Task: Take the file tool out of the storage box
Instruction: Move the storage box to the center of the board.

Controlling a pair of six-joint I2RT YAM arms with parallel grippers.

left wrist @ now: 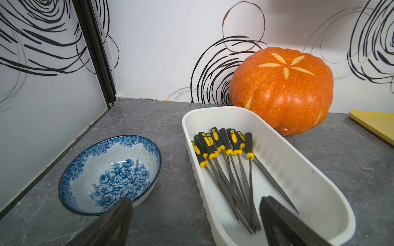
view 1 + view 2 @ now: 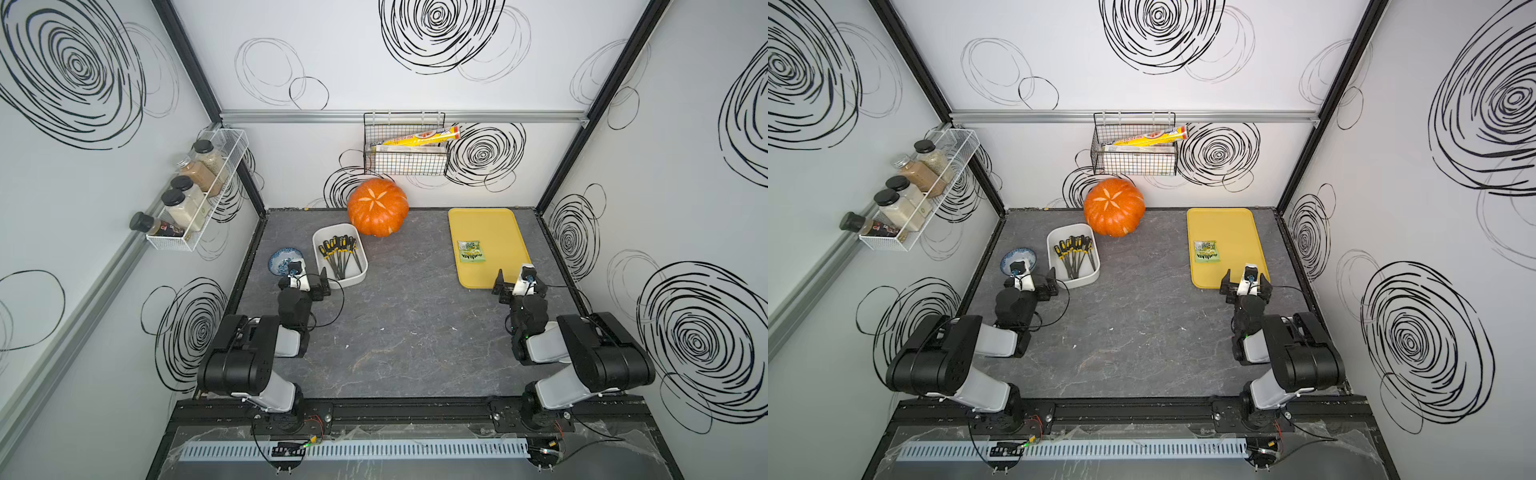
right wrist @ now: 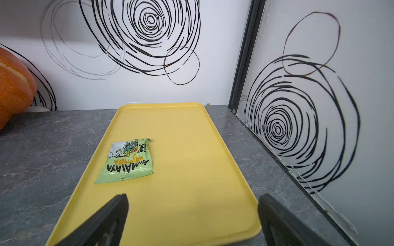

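Currently your left pincer (image 1: 196, 201) gapes empty, the box (image 2: 332, 227) of files (image 2: 340, 257) at its one o'clock. Your right pincer (image 3: 194, 197) hangs open over the tray (image 3: 191, 127) edge.

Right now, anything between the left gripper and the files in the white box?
Nothing visible. The open left gripper hovers at the white box's near end; the files lie uncovered inside, with only the low wall to clear.

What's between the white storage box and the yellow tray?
Nothing: only bare grey tabletop separates the storage box from the yellow tray, clearest in both top views.
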